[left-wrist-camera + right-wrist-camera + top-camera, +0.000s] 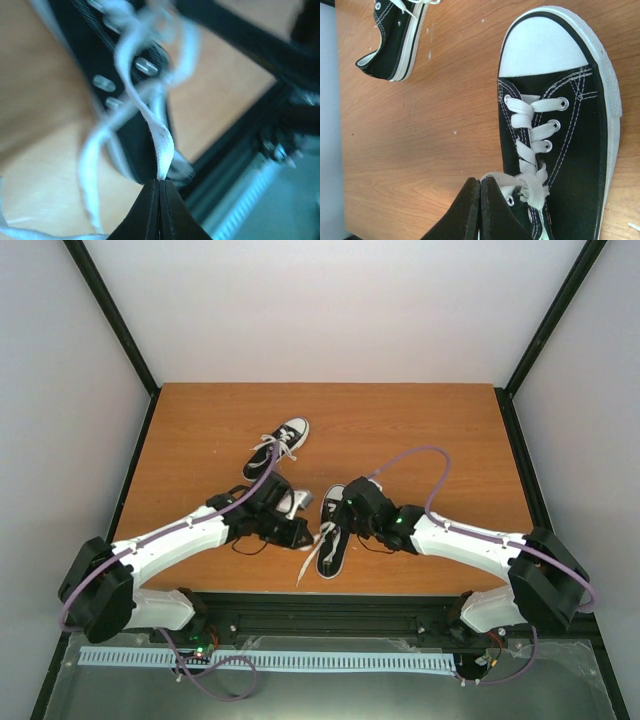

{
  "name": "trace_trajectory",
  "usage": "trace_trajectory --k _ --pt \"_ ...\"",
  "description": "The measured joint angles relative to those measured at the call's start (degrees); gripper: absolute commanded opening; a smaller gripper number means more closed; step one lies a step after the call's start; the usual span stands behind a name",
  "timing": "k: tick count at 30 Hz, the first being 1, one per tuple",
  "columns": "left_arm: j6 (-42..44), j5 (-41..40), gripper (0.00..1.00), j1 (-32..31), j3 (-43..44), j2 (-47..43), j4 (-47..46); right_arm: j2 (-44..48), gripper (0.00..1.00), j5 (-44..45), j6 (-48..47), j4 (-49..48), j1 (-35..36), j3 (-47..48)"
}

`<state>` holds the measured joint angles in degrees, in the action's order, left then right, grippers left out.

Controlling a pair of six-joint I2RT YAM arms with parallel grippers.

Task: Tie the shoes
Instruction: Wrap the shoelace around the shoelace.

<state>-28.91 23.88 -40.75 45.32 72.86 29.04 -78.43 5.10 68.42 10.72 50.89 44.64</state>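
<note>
Two black sneakers with white toe caps lie on the table. The near shoe (pixel 333 540) lies between my two grippers; the far shoe (pixel 279 447) lies behind, toe to the upper right. My left gripper (pixel 301 533) is shut on a white lace (pixel 161 142) of the near shoe, which rises from its tips (pixel 160 181) toward the eyelets. My right gripper (pixel 343 510) is shut on another white lace (pixel 512 179) at the near shoe's (pixel 565 135) top eyelets, beside a loose knot. The far shoe (pixel 395 40) shows at the upper left of the right wrist view.
The wooden table (pixel 420 430) is ringed by black frame rails. A black rail with a white ribbed strip (pixel 270 660) runs along the near edge, close in front of the near shoe. A loose lace end (pixel 306 570) trails toward that edge.
</note>
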Motion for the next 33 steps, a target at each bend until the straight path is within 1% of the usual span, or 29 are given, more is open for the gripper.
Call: trace_trajectory --k 3,6,7,9,11,13,14,16,18,21,24,26,28,30,33 --pt "-1.6 7.5 0.01 -4.4 2.1 2.1 1.8 -0.1 0.03 -0.2 -0.8 0.2 -0.3 0.6" --pt "-4.4 13.0 0.01 -7.8 4.1 3.6 -0.1 0.0 0.03 -0.5 -1.6 0.3 -0.9 0.7" --pt "-5.3 14.4 0.06 -8.5 4.6 3.9 -1.2 -0.1 0.03 -0.7 -1.7 0.4 -1.1 0.7" --pt "-6.8 16.7 0.27 -9.7 5.7 4.8 -3.7 0.0 0.03 -1.1 -2.0 0.5 -1.6 0.7" --pt "-7.8 18.2 0.38 -10.3 6.1 5.6 -6.5 0.0 0.03 -1.3 -2.5 0.7 -2.1 0.7" --pt "-8.5 18.6 0.52 -10.4 6.0 6.2 -8.3 0.0 0.03 -1.5 -3.0 0.9 -2.6 0.7" --pt "-8.6 18.6 0.56 -10.4 5.9 6.6 -9.0 0.0 0.03 -1.6 -3.1 1.1 -3.0 0.7" --pt "-8.5 18.4 0.56 -10.3 5.6 7.3 -10.8 0.0 0.03 -1.9 -3.6 1.5 -3.4 0.7" --pt "-8.4 17.6 0.54 -10.2 5.2 7.5 -11.6 0.0 0.03 -2.3 -4.0 1.6 -3.8 0.7" --pt "-7.4 13.8 0.53 -9.1 4.2 5.7 -11.9 0.0 0.03 -3.3 -4.7 1.0 -4.0 0.7" --pt "-6.2 10.3 0.48 -5.6 1.1 1.1 -13.9 0.0 0.03 -4.2 -5.5 0.2 -4.1 0.5" --pt "-5.4 8.9 0.43 -1.9 -0.6 -0.3 -16.3 0.0 0.03 -5.1 -6.0 -0.3 -4.3 0.5" --pt "-4.8 7.8 0.38 0.8 -1.7 0.8 -19.4 0.0 0.03 -6.1 -6.3 -1.1 -4.4 0.3" --pt "-4.7 7.8 0.35 1.4 -2.8 3.3 -22.9 0.0 0.03 -7.2 -6.3 -1.7 -4.4 0.1" --pt "-4.9 8.2 0.37 1.3 -4.0 7.6 -27.5 0.0 0.03 -8.6 -6.2 -2.9 -4.4 -0.4"
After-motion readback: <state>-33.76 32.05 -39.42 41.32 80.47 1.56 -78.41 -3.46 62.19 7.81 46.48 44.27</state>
